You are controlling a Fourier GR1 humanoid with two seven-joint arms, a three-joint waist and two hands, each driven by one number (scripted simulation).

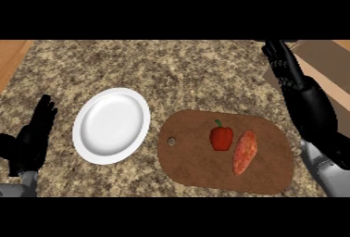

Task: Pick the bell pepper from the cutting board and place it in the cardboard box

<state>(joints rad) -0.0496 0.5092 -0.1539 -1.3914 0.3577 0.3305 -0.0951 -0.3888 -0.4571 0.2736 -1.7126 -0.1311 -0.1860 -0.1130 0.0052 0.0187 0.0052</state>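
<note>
On the rounded brown wooden cutting board (198, 171), right of centre on the speckled brown stone counter (191, 69), sits the small red bell pepper with a green stem (221, 138), upright as seen from above and untouched by either hand. Just beside it on its right, on the same board, lies a long orange-red vegetable (245, 152), set at a slight slant; whether the two touch cannot be told. To the left of the board, close to it but apart, lies a round white plate (111, 125). At the counter's far right corner stands the tan cardboard box (321, 58), only partly in view. The black right hand (304, 95) reaches up along the right edge, its fingers straight and close together, their tips over the near-left edge of the box, holding nothing and well apart from the pepper. The black left hand (33, 139) rests at the left edge, fingers up and straight, also holding nothing.
</note>
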